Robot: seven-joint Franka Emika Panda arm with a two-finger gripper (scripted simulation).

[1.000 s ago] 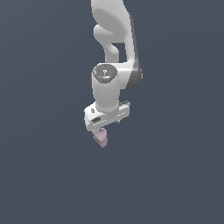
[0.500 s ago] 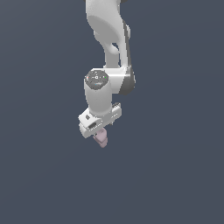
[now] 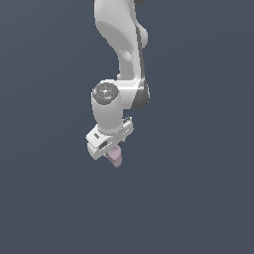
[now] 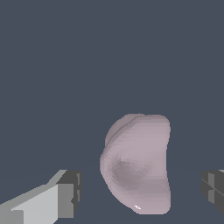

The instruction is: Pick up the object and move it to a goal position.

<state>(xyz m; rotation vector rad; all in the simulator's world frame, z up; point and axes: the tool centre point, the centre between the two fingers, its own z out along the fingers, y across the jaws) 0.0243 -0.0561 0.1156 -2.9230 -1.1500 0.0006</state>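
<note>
**Gripper drops over the object, not yet closed**

Over the last second the arm has swung and lowered, carrying the gripper [image 3: 112, 153] toward the exterior view's left and down, so it now sits directly over the object [image 3: 115, 157]. The pale pink-mauve piece peeks out just beneath the gripper body on a plain dark surface, and it appears to have kept its place while the arm moved.

In the wrist view the object [image 4: 136, 164] lies between the two fingertips [image 4: 69, 193], with clear gaps of dark background on both sides. The gripper is spread, touching nothing.

By my reading, this is near the end of the approach: the object is bracketed but not grasped, and sits nearer one finger than the other. Lowering further should come next, then closing and lifting toward the goal, which no view shows.
</note>
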